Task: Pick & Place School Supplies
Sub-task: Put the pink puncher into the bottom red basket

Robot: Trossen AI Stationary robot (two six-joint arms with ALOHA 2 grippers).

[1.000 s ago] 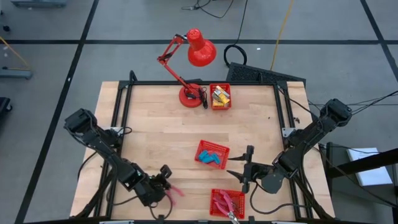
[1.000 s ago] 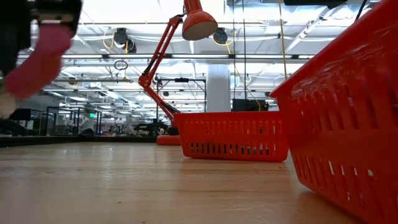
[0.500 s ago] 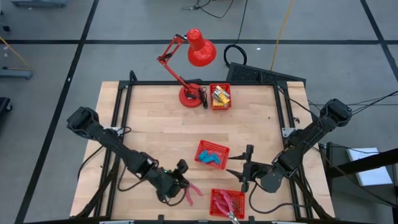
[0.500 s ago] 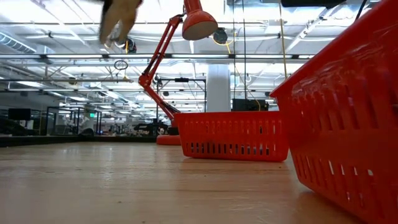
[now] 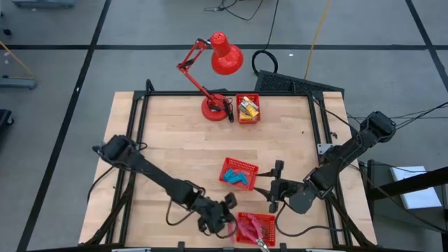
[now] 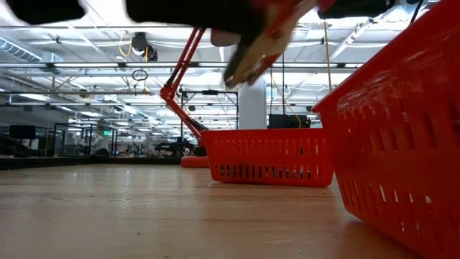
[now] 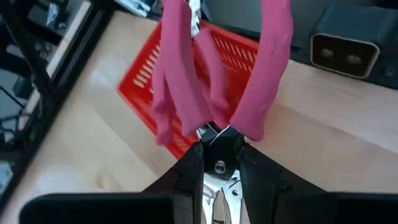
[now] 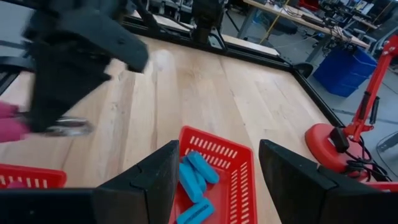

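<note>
**Left arm carries pliers across to the near basket**

The left arm has swung across the near side of the table, from left of the near basket a second ago to its edge. Its left gripper (image 5: 222,221) is clamped on the red-handled pliers (image 7: 214,93), fingers pinching the metal just by the pivot, the two pink-red handles sticking out ahead over the basket's rim. In the low view the pliers hang well above the tabletop. More red-handled pliers (image 5: 249,227) already lie in that basket.

The right gripper (image 5: 268,185) hangs beside the middle basket (image 5: 240,173) with its fingers spread wide, holding nothing. That basket holds the light-blue blocks (image 8: 194,180). The far basket (image 5: 248,109), next to the red desk lamp (image 5: 215,66), holds the yellow pieces (image 5: 246,107).
</note>
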